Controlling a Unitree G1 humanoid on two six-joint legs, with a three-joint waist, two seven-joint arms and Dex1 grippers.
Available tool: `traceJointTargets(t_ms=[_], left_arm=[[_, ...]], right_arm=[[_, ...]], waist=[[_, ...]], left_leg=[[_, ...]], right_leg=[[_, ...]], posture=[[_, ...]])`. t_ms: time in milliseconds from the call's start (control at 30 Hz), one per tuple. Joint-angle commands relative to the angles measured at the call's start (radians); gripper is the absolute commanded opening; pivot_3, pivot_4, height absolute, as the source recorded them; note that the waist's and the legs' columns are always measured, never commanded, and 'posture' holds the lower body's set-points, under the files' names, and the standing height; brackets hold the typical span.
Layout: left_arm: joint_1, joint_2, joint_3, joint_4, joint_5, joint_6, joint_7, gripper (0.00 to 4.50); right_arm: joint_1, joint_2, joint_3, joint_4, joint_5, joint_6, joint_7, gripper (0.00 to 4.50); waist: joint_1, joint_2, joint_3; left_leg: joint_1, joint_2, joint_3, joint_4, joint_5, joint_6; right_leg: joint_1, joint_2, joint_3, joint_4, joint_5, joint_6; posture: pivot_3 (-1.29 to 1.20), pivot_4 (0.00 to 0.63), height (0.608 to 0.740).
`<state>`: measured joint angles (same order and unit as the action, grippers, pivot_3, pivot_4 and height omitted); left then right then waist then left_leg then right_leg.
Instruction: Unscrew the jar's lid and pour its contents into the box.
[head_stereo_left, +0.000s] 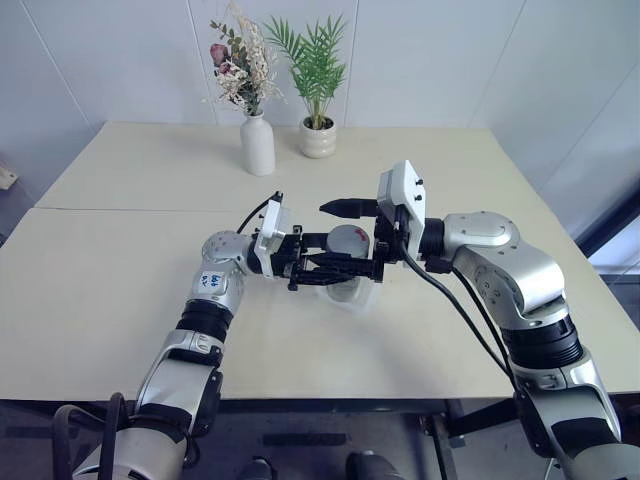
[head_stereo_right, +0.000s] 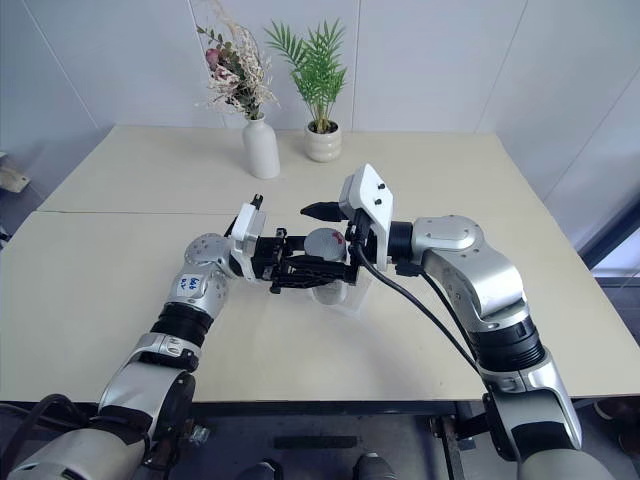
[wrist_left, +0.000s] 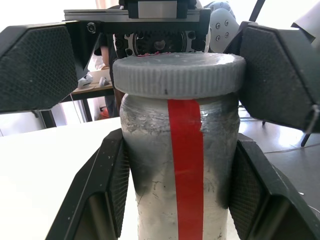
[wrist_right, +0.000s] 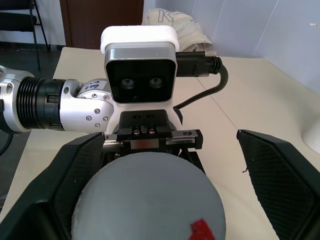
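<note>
1. both pincers are meeting over the middle of the table (head_stereo_left: 120, 330): the left gripper (head_stereo_left: 352, 268) is reaching in from the robot's left, the right gripper (head_stereo_left: 338, 238) from its right, and each is pointing roughly level toward the other.
2. left gripper is clenching the jar (wrist_left: 179, 165), its two black fingers (wrist_left: 112, 185) pressing the silvery body on opposite sides, below the lid.
3. the jar is standing upright in that grasp, lifted off the table, a red stripe running down its side.
4. the lid (wrist_left: 179, 75) is sitting on top of the jar, grey with a ribbed rim, level and still on.
5. right gripper is standing released, its fingers (wrist_right: 280, 175) spread wide on either side of the lid and not pressing it; in the right wrist view a clear gap is showing between one pad and the lid's rim.
6. a small red mark is showing on the lid's top (wrist_right: 150, 200) in that view.
7. the box (head_stereo_left: 350, 296) is lying on the table directly beneath the jar, transparent, near the table's middle.
8. a white vase (head_stereo_left: 257, 144) with dried flowers and a white plant pot (head_stereo_left: 318, 138) with a green plant are standing side by side near the table's far edge, well apart from the grippers.
9. the contents are not discernible.
</note>
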<state>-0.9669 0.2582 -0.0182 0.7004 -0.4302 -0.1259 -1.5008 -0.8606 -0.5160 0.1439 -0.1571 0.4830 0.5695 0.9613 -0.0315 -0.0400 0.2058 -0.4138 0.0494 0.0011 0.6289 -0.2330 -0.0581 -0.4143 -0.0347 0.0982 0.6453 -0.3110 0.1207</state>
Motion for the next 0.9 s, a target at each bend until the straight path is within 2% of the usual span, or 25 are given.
traceJointTargets(t_ms=[33,900], left_arm=[[0.006,0.012,0.007,-0.032,-0.006,-0.010,-0.051,2.28],[0.005,0.026,0.024,-0.014,0.000,-0.012,-0.036,2.28]], right_arm=[[-0.009,-0.035,-0.059,-0.035,0.002,-0.007,-0.006,4.46],[0.136,-0.208,-0.189,-0.189,0.060,0.106,-0.054,4.46]], waist=[[0.000,0.000,0.000],[0.001,0.000,0.000]], left_leg=[[0.000,0.000,0.000,0.000,0.000,0.000],[0.000,0.000,0.000,0.000,0.000,0.000]], right_leg=[[0.000,0.000,0.000,0.000,0.000,0.000],[0.000,0.000,0.000,0.000,0.000,0.000]], posture=[[0.00,0.150,0.740],[0.00,0.150,0.740]])
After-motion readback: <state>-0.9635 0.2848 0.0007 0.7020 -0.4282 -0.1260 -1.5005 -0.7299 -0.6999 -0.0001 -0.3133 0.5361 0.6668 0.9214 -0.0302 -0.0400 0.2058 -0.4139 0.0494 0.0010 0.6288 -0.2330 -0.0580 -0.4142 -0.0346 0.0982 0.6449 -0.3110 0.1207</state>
